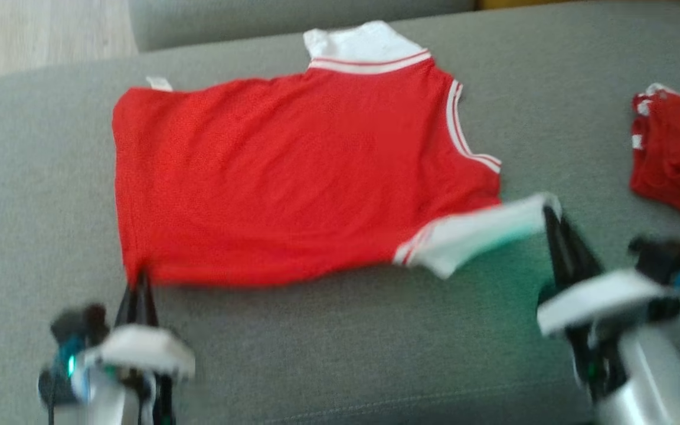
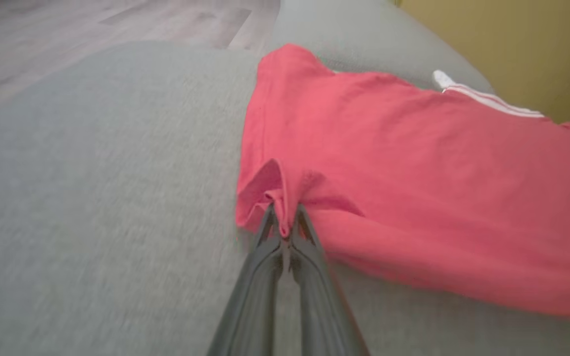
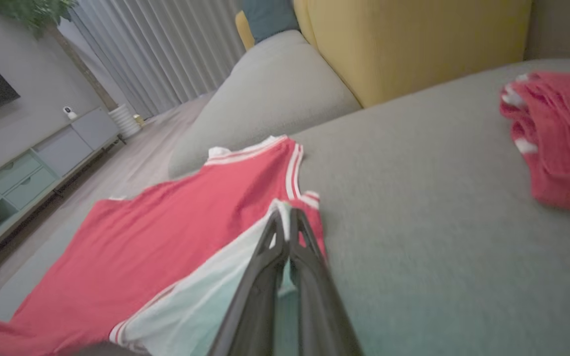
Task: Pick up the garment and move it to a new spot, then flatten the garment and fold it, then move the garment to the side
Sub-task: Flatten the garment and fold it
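Observation:
The garment (image 1: 293, 177) is a red T-shirt with white sleeves and striped trim, spread across the grey sofa seat (image 1: 328, 348). My left gripper (image 1: 139, 280) is shut on its near left hem corner, and the left wrist view shows red cloth (image 2: 285, 198) bunched between the left gripper's (image 2: 284, 217) fingertips. My right gripper (image 1: 549, 209) is shut on the end of the near white sleeve (image 1: 481, 233), lifting it off the seat. In the right wrist view the right gripper's (image 3: 285, 217) tips pinch the white sleeve (image 3: 201, 301) edge, with the garment (image 3: 166, 232) stretching away to the left.
A second red garment (image 1: 673, 153) lies crumpled at the seat's right edge, also in the right wrist view (image 3: 557, 133). A yellow cushion (image 3: 403, 44) and a grey cushion (image 3: 275, 94) stand at the back. Wooden floor (image 1: 33, 35) lies beyond the far left.

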You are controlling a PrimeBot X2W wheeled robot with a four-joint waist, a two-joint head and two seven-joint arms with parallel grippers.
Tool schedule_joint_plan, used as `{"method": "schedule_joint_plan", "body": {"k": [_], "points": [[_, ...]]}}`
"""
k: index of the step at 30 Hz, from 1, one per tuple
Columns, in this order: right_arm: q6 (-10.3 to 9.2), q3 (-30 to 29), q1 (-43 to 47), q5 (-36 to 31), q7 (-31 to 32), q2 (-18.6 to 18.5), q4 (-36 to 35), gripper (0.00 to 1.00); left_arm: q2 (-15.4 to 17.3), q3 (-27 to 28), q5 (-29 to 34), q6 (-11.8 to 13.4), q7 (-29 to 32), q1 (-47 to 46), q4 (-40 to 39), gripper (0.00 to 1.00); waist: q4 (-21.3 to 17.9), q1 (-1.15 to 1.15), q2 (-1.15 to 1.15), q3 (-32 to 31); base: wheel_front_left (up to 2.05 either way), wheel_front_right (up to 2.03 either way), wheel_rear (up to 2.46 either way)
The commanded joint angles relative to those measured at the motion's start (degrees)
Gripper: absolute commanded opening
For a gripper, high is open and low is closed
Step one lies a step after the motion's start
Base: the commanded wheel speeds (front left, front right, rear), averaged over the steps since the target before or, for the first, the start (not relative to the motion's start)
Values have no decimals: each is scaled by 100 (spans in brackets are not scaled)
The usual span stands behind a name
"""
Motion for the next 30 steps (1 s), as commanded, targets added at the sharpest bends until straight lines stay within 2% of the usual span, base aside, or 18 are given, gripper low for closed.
{"method": "schedule_joint_plan", "body": {"k": [1,5,9,21,27,28,29,30], "points": [[-5,65,-407,-68,-101,-3,-196,0,102,143,30,30,-30,-450,-194,0,113,0,0,184,0,0,0],[-5,28,-1079,-157,-280,113,69,0,102,56,124,-30,-30,-1048,-81,0,239,0,0,467,0,0,0],[-5,6,-1797,-299,-512,180,661,0,102,23,273,-104,-30,-1607,182,0,318,0,0,757,0,0,0],[-5,-232,-3294,-522,-1223,262,2332,0,102,137,513,-118,-30,-2570,735,0,391,0,0,1446,0,0,0],[-5,-255,-3791,-601,-1363,318,2869,0,102,124,642,-143,-30,-2881,778,0,410,0,0,1698,0,0,0],[-5,-233,-3839,-595,-1371,331,2938,14,102,115,657,-140,-30,-2910,791,34,413,0,0,1713,0,0,0],[-5,-210,-3876,-592,-1378,343,3006,60,102,110,651,-134,-30,-2925,811,88,413,0,0,1722,0,0,0],[-5,-187,-3901,-565,-1382,355,3073,100,102,105,620,-128,-30,-2928,835,100,410,0,0,1725,0,0,0]]}}
